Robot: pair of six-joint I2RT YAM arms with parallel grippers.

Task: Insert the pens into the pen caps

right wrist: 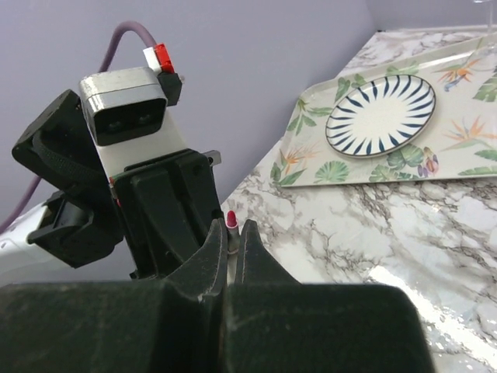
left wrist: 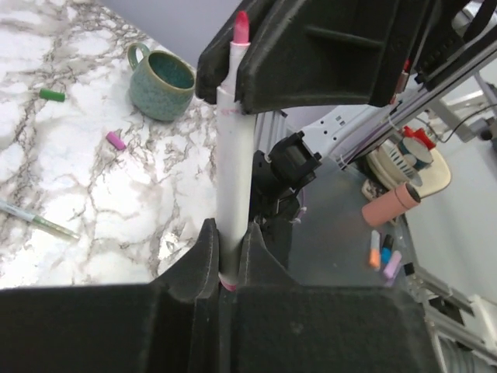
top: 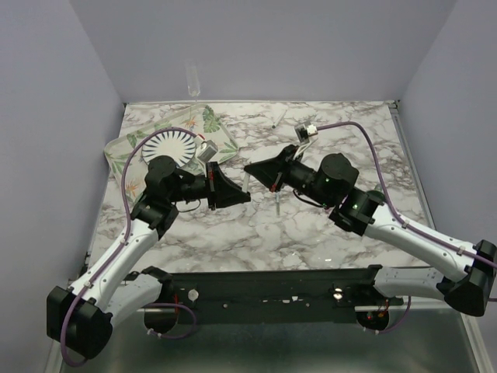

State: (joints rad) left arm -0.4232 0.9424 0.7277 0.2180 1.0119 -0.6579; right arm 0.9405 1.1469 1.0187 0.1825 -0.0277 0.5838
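Now, pen likely light, stiff, slick; left gripper clamped on lower barrel, right gripper closed near pink tip. Grip mid-barrel, tip clear for pink cap.

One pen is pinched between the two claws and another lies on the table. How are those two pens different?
The held pen shows a pink tip; the table pen looks greenish. The held pen is clamped off the table by the left gripper and the right gripper; the table pen lies flat on the marble table, untouched. Both are slim with pale barrels.
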